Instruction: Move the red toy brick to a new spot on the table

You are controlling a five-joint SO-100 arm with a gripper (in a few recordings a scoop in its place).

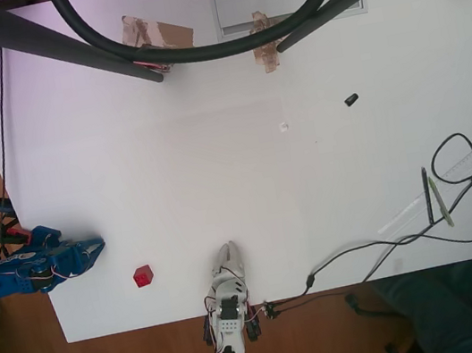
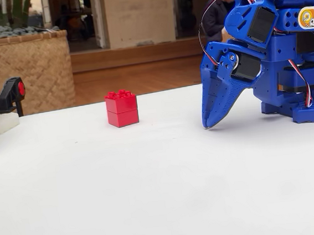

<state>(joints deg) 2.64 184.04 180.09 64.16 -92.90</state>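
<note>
The red toy brick (image 1: 143,275) (image 2: 121,108) stands upright on the white table (image 1: 245,175) (image 2: 152,184), studs up, near the table's lower left edge in the overhead view. My blue gripper (image 1: 98,247) (image 2: 208,125) rests folded at the table's left edge, its jaws together and the tips pointing down to the surface. It holds nothing. The brick lies a short way off from the tips, down and to the right in the overhead view, to the left in the fixed view, with bare table between them.
A small black piece (image 1: 351,100) lies at the right of the middle. Pens (image 1: 433,198) and black cables (image 1: 451,160) lie at the right edge. Taped cardboard bits (image 1: 160,35) and dark stand legs (image 1: 59,38) cross the far edge.
</note>
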